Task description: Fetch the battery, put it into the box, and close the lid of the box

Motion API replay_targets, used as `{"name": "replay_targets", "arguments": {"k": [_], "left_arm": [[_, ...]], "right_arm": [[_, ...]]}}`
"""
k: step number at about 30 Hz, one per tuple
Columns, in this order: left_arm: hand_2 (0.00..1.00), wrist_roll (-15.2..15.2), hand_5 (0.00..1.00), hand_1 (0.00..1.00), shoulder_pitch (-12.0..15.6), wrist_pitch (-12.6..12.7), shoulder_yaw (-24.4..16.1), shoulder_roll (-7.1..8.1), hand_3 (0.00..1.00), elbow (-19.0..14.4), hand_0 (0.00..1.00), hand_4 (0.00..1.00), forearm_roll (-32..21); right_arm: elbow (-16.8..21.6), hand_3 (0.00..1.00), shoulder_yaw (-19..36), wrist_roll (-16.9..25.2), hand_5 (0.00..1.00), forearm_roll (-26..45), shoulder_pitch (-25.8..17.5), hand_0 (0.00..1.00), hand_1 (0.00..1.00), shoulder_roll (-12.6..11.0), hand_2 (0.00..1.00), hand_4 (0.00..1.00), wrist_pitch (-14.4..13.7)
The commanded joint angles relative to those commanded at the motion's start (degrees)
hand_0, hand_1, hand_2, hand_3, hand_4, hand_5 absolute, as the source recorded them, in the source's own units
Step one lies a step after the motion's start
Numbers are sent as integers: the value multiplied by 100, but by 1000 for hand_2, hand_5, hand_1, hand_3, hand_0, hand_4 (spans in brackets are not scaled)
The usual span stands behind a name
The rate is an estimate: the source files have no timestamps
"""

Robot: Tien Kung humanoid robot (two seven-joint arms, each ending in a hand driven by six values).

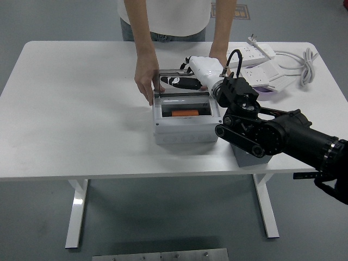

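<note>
A grey box (184,133) sits mid-table with an orange battery (185,113) lying inside it. Its clear lid (165,71) stands raised at the back edge. My right hand (182,82), white with black fingers, reaches in from the right; its fingers lie stretched along the lid and hold nothing. A person at the far side steadies the box, with one hand (145,82) on its left rear corner. The other hand (218,58) is behind my wrist. My left arm is out of view.
White power strips (253,53) and a coiled cable (304,60) lie at the back right, with a purple object (267,93) beside them. A grey block (253,160) sits under my right forearm near the front edge.
</note>
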Motion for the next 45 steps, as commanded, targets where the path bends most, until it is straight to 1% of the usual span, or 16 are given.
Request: {"name": "replay_targets", "arguments": {"k": [5, 6, 17, 18, 23, 24, 35, 36, 45], "left_arm": [[648, -9, 903, 643, -4, 6, 7, 1, 640, 5, 425, 816, -18], [648, -11, 902, 643, -5, 7, 10, 1, 640, 6, 425, 817, -24], [648, -17, 903, 644, 2, 32, 25, -3, 640, 5, 425, 817, -62], [648, -17, 902, 645, 4, 33, 27, -4, 639, 5, 425, 817, -64], [648, -17, 902, 645, 11, 38, 28, -2, 639, 5, 425, 817, -65], [648, -17, 904, 644, 11, 40, 28, -2, 639, 5, 425, 815, -66], [648, -29, 904, 644, 20, 64, 55, -9, 638, 7, 425, 816, -111], [648, -30, 904, 645, 21, 65, 58, -10, 638, 8, 425, 816, -117], [648, -44, 904, 645, 19, 80, 85, -18, 637, 15, 426, 816, -171]], "right_arm": [[64, 686, 1, -77, 998, -41, 8, 387, 482, -25, 614, 998, 80], [73, 678, -8, -84, 998, -43, 5, 282, 429, -27, 594, 998, 89], [261, 671, 13, -150, 998, -109, -48, 266, 417, -84, 573, 998, 180], [275, 460, 26, -157, 998, -121, -52, 269, 398, -91, 444, 998, 185], [407, 460, 103, -215, 998, -220, -67, 269, 398, -143, 444, 998, 242], [437, 378, 113, -224, 998, -235, -69, 283, 390, -153, 390, 998, 253], [832, 366, 120, -326, 998, -393, -152, 295, 396, -283, 383, 998, 357], [857, 320, 119, -332, 998, -400, -162, 303, 390, -291, 378, 998, 365], [1050, 316, 80, -365, 998, -441, -271, 312, 392, -383, 375, 998, 416]]}}
